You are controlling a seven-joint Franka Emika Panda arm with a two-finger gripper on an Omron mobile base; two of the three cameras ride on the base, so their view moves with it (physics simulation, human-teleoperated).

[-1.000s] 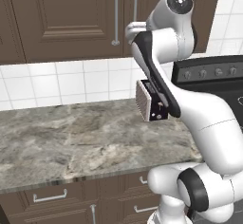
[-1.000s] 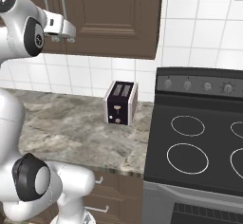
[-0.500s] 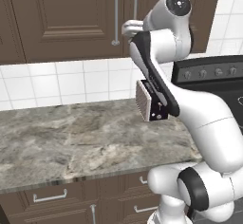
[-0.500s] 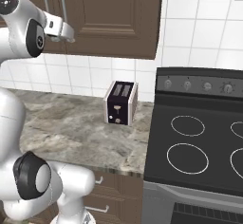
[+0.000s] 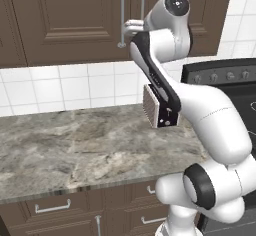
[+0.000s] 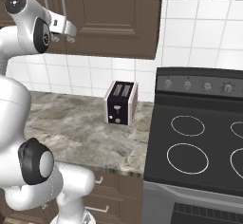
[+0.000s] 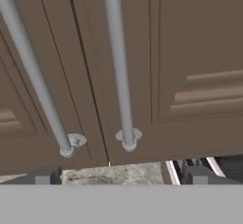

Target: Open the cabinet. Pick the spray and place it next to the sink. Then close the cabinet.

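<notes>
The cabinet (image 5: 70, 20) is a dark brown wall unit above the counter, and both doors are shut. Its two long silver handles (image 5: 120, 15) run side by side at the door seam. My gripper (image 5: 129, 27) is raised to the lower ends of those handles and sits just in front of them. In the hand view the right handle (image 7: 118, 66) and left handle (image 7: 35, 80) loom close. My gripper (image 7: 121, 175) is open, its fingertips (image 7: 46, 174) spread wide with nothing between them. From the right base the gripper (image 6: 71, 31) sits in front of the lower part of the handles (image 6: 64, 0). The spray is hidden and the sink is out of view.
A black-and-silver toaster (image 6: 121, 102) stands on the marble counter (image 5: 75, 145) against the tiled wall, partly behind my arm in the left base view. The black stove (image 6: 199, 142) is to the right. Lower drawers (image 5: 52, 207) run under the counter.
My hand has moved a little left toward the cabinet handles. The jaws stay open and the doors have not moved.
</notes>
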